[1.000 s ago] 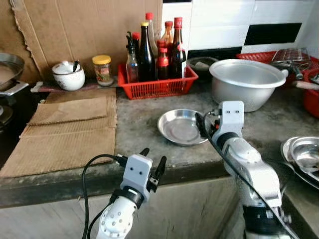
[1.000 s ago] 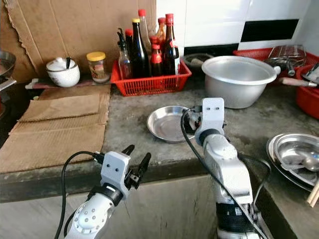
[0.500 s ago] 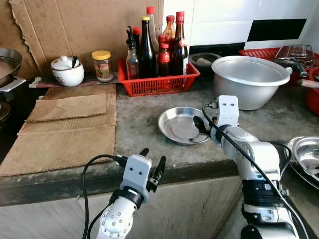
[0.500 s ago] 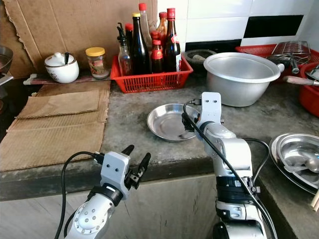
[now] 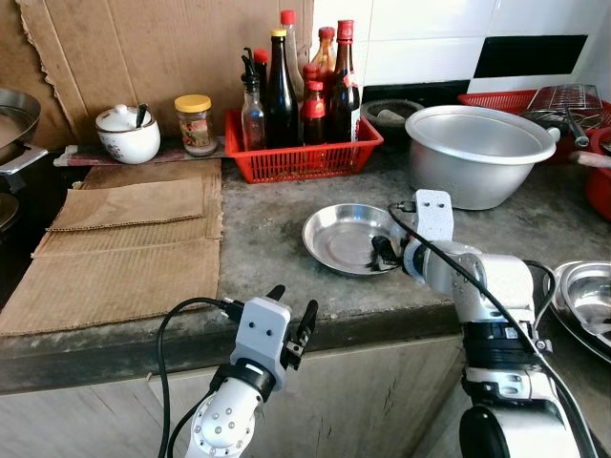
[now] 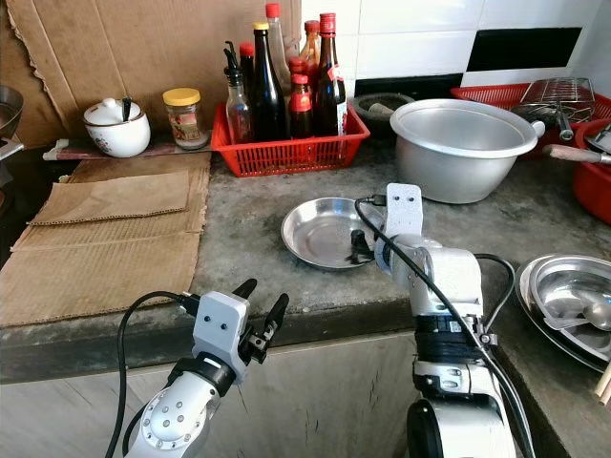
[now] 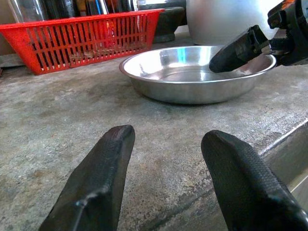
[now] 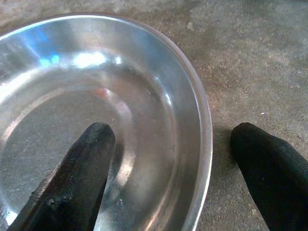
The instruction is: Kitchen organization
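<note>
A shallow steel plate (image 5: 342, 237) lies on the grey counter (image 5: 267, 229), in front of the red basket. My right gripper (image 5: 382, 255) is low at the plate's right rim and stands open. In the right wrist view one finger (image 8: 84, 168) is inside the plate (image 8: 72, 96) and the other finger (image 8: 269, 163) is outside on the counter, so the rim runs between them, untouched. My left gripper (image 5: 294, 300) is open with nothing in it, at the counter's front edge and short of the plate (image 7: 192, 72).
A red basket of sauce bottles (image 5: 298, 153) stands behind the plate, with a large aluminium bowl (image 5: 477, 153) to its right. Cardboard sheets (image 5: 124, 248) cover the counter's left. A white pot (image 5: 127, 136) and a jar (image 5: 195, 124) sit at the back left. Stacked steel dishes (image 5: 584, 298) lie at the far right.
My right gripper has come down at the plate's right rim, one finger now inside. The left gripper has stayed put.
</note>
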`<state>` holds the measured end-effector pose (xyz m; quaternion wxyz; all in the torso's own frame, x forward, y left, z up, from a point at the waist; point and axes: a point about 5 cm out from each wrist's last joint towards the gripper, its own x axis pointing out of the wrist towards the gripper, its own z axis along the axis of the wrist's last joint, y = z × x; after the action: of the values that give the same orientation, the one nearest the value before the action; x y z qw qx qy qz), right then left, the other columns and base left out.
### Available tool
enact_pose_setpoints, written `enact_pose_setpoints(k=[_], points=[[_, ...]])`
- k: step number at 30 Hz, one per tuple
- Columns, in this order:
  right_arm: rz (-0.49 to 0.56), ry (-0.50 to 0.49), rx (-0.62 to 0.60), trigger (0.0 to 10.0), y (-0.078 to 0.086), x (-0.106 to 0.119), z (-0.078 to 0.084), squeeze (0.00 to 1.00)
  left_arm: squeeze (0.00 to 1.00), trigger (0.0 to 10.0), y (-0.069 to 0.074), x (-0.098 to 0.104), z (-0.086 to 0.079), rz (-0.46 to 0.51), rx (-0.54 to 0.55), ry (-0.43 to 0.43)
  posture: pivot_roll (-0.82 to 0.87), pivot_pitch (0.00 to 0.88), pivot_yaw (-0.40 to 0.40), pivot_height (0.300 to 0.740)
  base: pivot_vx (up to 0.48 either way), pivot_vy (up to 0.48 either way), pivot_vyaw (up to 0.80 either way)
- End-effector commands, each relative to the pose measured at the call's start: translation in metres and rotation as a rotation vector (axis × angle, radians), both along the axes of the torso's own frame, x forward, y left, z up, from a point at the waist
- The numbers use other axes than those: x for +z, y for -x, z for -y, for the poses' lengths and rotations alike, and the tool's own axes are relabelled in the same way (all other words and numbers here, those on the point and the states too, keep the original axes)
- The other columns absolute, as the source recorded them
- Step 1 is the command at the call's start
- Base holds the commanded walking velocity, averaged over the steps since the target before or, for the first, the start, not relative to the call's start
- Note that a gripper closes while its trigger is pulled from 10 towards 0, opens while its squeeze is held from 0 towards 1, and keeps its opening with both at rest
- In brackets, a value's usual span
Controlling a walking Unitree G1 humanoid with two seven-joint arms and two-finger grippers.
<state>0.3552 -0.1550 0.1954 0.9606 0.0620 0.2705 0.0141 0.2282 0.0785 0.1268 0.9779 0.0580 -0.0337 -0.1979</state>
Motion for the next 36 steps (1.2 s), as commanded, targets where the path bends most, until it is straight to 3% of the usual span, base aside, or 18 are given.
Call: enact_pose_setpoints(k=[1,4,5,6,8,24,36], points=[[-0.033,-0.012,-0.005,10.0,-0.001,-0.003,0.000,0.00,0.00,10.0,0.000,-0.001,0.000,-0.004,0.001,0.000,0.04,0.001,-0.046,0.740,0.000,0.000,0.00],[-0.062,0.017,0.038,9.6,-0.002,0.000,-0.003,0.00,0.00,10.0,0.001,-0.001,0.000,-0.005,0.000,0.001,0.04,0.000,-0.051,0.740,0.000,0.000,0.00],[-0.074,0.029,0.058,8.3,-0.001,-0.001,-0.005,0.00,0.00,10.0,0.001,-0.002,0.001,-0.005,0.000,0.000,0.04,0.000,-0.052,0.740,0.000,0.000,0.00],[-0.089,0.038,0.074,3.8,-0.001,-0.003,-0.007,0.00,0.00,10.0,0.001,-0.002,0.001,-0.006,0.000,0.001,0.04,0.000,-0.052,0.740,0.000,0.000,0.00],[-0.119,0.068,0.104,0.0,0.001,-0.007,-0.010,0.00,0.00,10.0,0.000,-0.002,0.000,-0.004,0.001,-0.001,0.05,0.000,-0.054,0.740,0.000,0.000,0.00],[-0.121,0.062,0.081,0.0,0.002,-0.009,-0.011,0.00,0.00,10.0,0.000,-0.001,0.000,-0.003,0.012,0.004,0.05,0.011,-0.059,0.740,0.000,0.000,0.00],[0.030,-0.196,-0.063,0.0,-0.005,0.007,-0.010,0.00,0.00,10.0,-0.001,-0.001,0.000,-0.002,0.018,0.010,0.05,0.011,-0.059,0.740,0.000,0.000,0.00]])
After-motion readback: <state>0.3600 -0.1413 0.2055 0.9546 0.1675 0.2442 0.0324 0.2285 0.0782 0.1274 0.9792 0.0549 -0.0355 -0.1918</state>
